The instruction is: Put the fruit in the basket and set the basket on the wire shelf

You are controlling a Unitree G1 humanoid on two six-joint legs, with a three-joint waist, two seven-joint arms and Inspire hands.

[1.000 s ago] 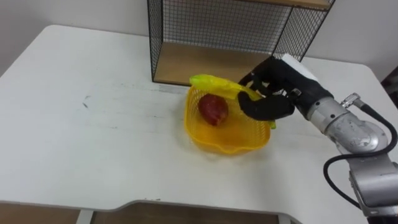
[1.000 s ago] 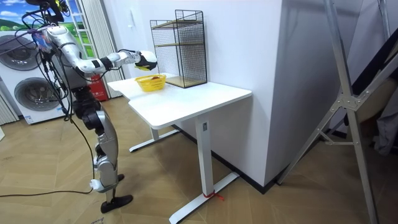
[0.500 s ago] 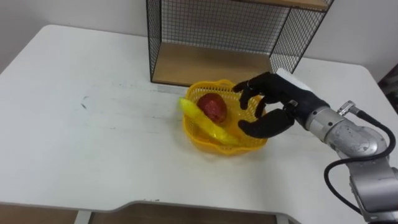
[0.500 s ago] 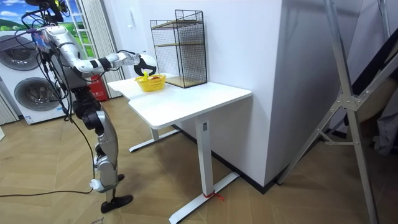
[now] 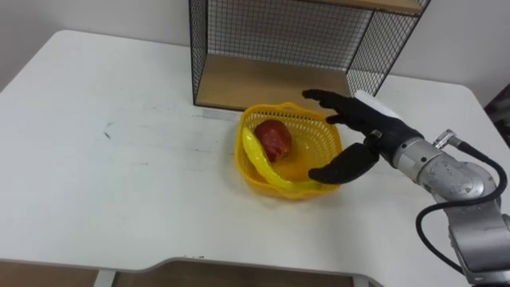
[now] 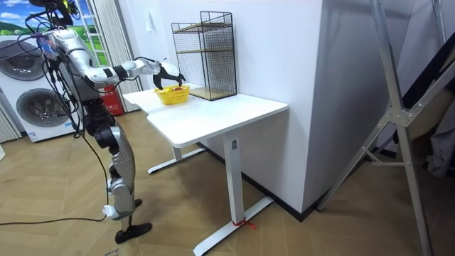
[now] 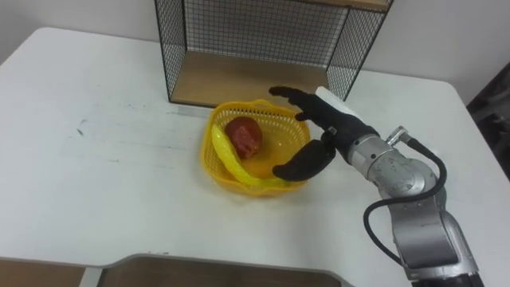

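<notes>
Fruit (image 5: 273, 139) is lying in the likely light, springy basket (image 5: 288, 112); your right robot hand (image 5: 368, 131) is hovering open, so pinch the rim.

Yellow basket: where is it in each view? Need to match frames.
Left eye view: basket just right of centre, in front of the wire shelf.
Right eye view: basket at centre, below the wire shelf.
Room view: basket upper left, on the table.
Shared landmark: the wire shelf beside the basket.
</notes>
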